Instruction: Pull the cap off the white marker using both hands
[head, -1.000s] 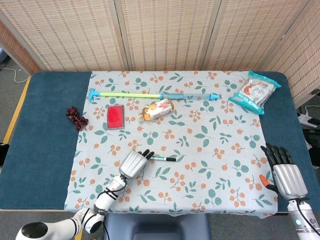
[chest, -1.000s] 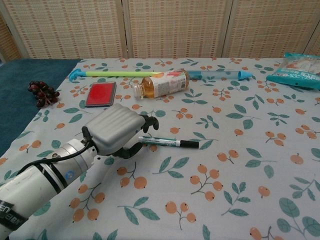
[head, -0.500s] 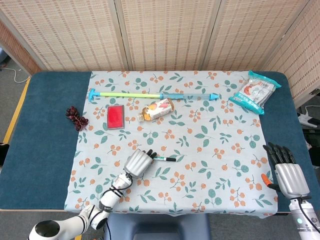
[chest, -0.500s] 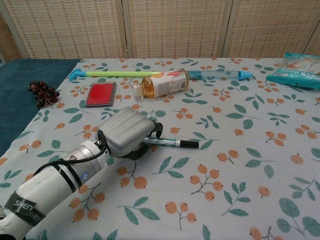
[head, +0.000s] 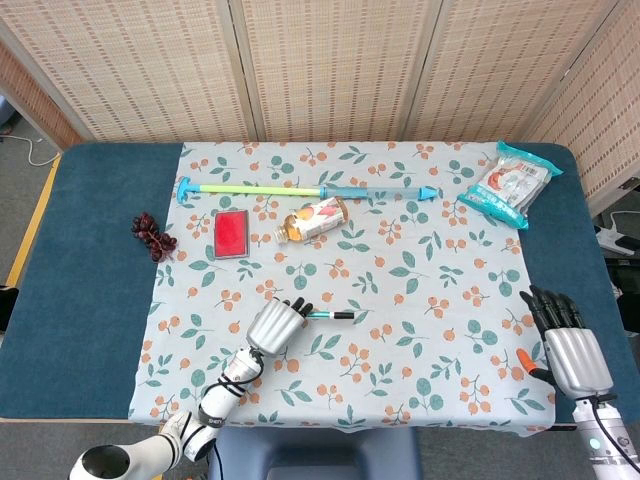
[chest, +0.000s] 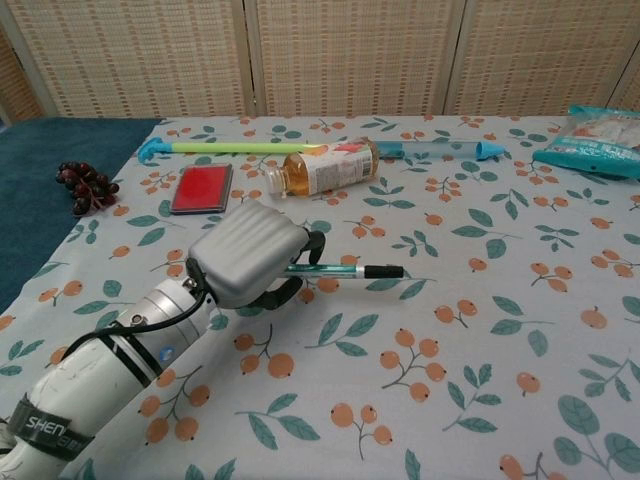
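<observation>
marker (chest: 345, 270) now off the cloth, left hand (chest: 250, 258) curled around its barrel

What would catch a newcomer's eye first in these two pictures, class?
Most striking is the left hand near the front of the flowered tablecloth, gripping the white marker, whose black cap points right. Beyond it lie a tipped-over bottle and a long blue-and-green stick. The right hand hovers, open, at the table's right edge.
</observation>
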